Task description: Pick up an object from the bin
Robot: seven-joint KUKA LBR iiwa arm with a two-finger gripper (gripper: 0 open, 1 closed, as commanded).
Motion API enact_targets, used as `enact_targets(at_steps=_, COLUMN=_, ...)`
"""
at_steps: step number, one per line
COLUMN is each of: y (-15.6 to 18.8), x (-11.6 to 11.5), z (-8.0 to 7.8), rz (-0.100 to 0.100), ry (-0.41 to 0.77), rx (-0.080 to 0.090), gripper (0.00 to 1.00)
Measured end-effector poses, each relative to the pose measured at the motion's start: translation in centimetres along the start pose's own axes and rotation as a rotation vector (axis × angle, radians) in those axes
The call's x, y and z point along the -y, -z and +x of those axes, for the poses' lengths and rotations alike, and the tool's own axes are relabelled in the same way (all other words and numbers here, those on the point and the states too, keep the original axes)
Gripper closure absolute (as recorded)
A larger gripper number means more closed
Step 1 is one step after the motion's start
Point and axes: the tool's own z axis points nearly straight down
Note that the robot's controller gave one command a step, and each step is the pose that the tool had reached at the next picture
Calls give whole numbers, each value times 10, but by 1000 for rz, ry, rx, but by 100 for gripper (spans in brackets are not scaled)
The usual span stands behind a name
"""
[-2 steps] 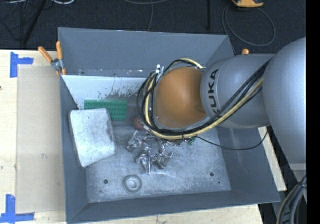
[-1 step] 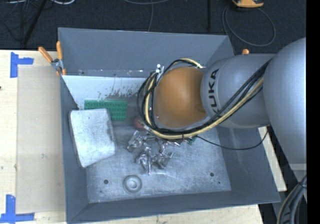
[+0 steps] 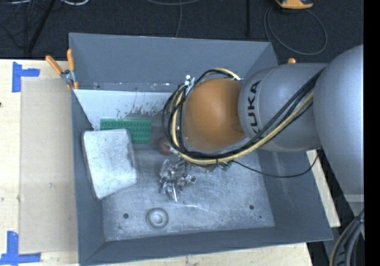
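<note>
Gripper [image 3: 175,180] low over the bare floor of the bin [image 3: 237,199]; whether it is apart or together cannot be told. Grey-white block [image 3: 110,161] lies well apart toward the view's left; its long axis runs near-to-far.

Thick silver-grey arm [image 3: 297,110], smooth rounded casing, large bulbous joint at right. Black "KUKA" lettering [image 3: 252,106] running along casing near wrist. Glossy orange-brown dome cover [image 3: 211,113] at wrist. Bundle of cables [image 3: 176,117] looped round cover: black and pale yellow, more black ones strung along arm's side. Small white fitting [image 3: 189,81] at top of loop. Silvery metal gripper [image 3: 173,184] below cover, shiny, angular.
</note>
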Motion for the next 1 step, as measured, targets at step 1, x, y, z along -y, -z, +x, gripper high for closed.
enact_targets(at_steps=1, y=26, x=0, z=-2, rz=-1, ry=-1, rx=-3, gripper=100)
